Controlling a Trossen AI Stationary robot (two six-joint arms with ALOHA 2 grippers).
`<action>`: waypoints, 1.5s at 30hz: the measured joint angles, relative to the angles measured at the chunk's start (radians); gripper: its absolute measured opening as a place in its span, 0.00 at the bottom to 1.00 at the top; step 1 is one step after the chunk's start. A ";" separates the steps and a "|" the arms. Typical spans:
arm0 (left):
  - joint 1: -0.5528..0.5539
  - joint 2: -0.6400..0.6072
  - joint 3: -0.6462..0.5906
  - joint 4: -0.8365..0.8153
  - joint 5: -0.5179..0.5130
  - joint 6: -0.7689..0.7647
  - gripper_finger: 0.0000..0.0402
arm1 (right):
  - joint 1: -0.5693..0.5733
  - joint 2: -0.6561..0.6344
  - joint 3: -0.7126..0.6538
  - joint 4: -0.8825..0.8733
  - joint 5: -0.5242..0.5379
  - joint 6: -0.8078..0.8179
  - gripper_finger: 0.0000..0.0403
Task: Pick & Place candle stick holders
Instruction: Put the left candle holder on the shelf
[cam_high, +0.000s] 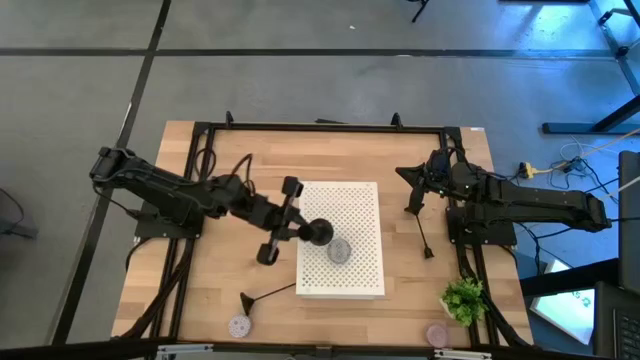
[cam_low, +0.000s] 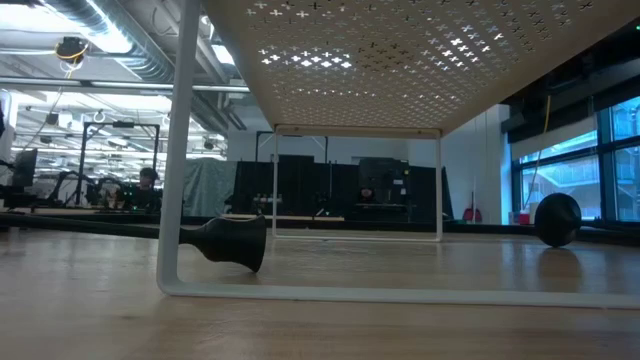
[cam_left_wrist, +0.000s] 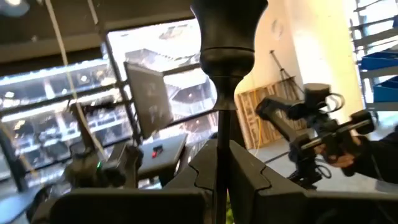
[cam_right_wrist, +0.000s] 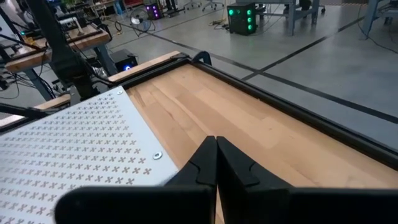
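My left gripper (cam_high: 303, 230) reaches over the white perforated stand (cam_high: 360, 205) and is shut on a slim black candle stick holder (cam_high: 318, 233), whose cup top (cam_left_wrist: 227, 31) rises in front of the left wrist camera. Its base is hidden. A second holder (cam_high: 268, 293) lies on its side on the table near the stand's near left corner and also shows in the low view (cam_low: 228, 241). A third holder (cam_high: 421, 232) lies on the table right of the stand. My right gripper (cam_high: 404, 172) is shut and empty at the far right, above the table. My left gripper pinches the holder's thin stem (cam_left_wrist: 221, 134) between its two fingers, below the cup. The fingers come about level from the table's left and lie across the stem. The holder stands upright above the white stand; whether its base touches the stand I cannot tell.
A small round disc (cam_high: 338, 250) lies on the white stand. Two more discs (cam_high: 238, 325) (cam_high: 437, 335) lie near the table's near edge. A small green plant (cam_high: 463, 298) stands at the near right. A black frame (cam_high: 320, 128) runs around the table.
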 joint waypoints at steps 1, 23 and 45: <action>-0.011 -0.009 0.000 -0.008 -0.003 0.007 0.03 | 0.000 0.006 0.000 0.000 0.000 0.000 0.00; 0.003 0.212 0.273 -0.126 0.151 -0.140 0.03 | 0.000 0.111 0.000 0.086 -0.028 0.026 0.00; 0.386 0.197 0.170 0.033 0.239 -0.397 0.03 | 0.002 0.111 0.000 0.106 -0.055 0.025 0.00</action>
